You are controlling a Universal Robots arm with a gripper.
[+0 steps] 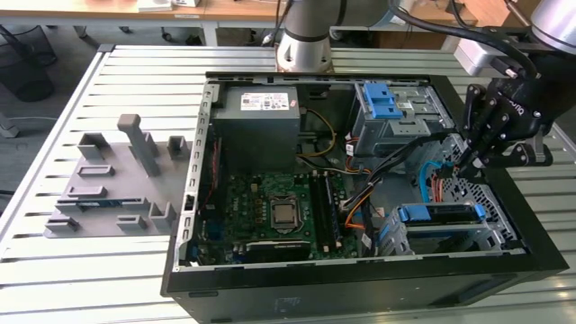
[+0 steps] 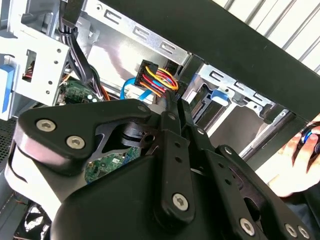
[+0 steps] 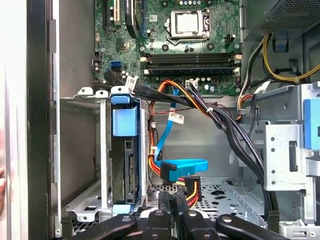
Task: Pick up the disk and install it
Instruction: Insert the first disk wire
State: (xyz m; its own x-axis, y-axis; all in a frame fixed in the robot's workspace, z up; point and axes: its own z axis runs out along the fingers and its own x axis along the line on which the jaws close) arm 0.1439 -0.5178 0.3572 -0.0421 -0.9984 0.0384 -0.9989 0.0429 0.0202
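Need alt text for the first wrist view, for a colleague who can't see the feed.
The disk, in its blue bracket, stands on edge in the metal drive cage of an open computer case. The gripper hangs just before a loose orange-and-yellow power connector and blue data cable, with the green motherboard beyond.

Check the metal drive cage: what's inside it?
The disk in its blue bracket sits in the metal drive cage, standing on edge. Its label is hidden, and the connector end is exposed.

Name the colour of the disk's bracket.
Blue; the bracket shows best in the first wrist view.
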